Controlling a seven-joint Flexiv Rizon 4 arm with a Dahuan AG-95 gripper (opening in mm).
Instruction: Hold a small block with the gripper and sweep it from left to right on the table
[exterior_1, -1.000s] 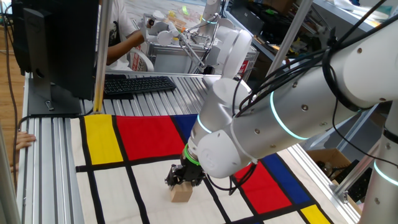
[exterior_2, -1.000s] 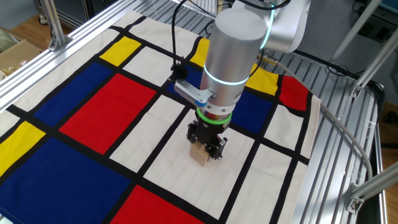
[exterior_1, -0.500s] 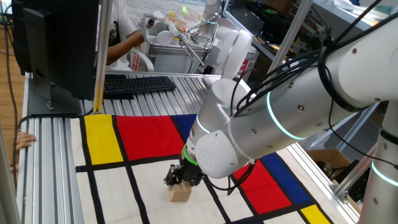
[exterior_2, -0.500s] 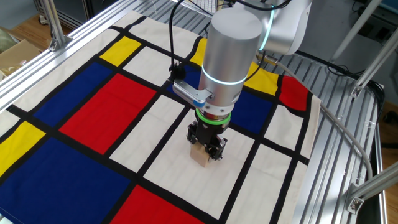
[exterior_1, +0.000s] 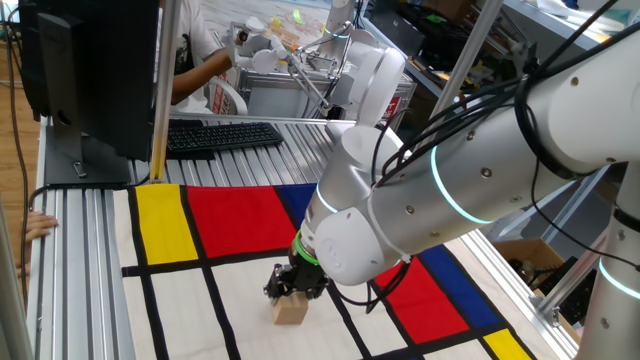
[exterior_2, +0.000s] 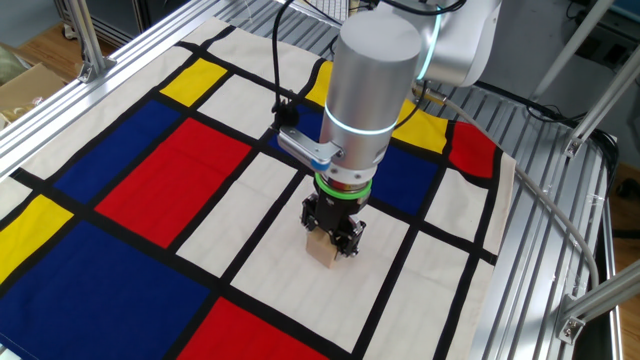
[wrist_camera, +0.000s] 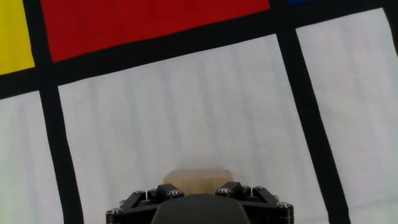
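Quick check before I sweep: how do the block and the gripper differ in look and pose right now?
The block is a plain light-tan wooden cube; the gripper is black metal with a green ring above it. The block sits on a white panel of the table; the gripper comes down onto it from above, pointing straight down. Much of the block is hidden under the gripper; the gripper shows fully. They share about the same width, and the gripper is closed on the block.

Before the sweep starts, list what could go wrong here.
1. The small tan wooden block sits low in the black tool, so a sideways push might twist it out.
2. Dragged across the red, blue, yellow and white cloth, the block might wrinkle it.
3. A sweep toward the table's aluminium rail could carry the block off the cloth.
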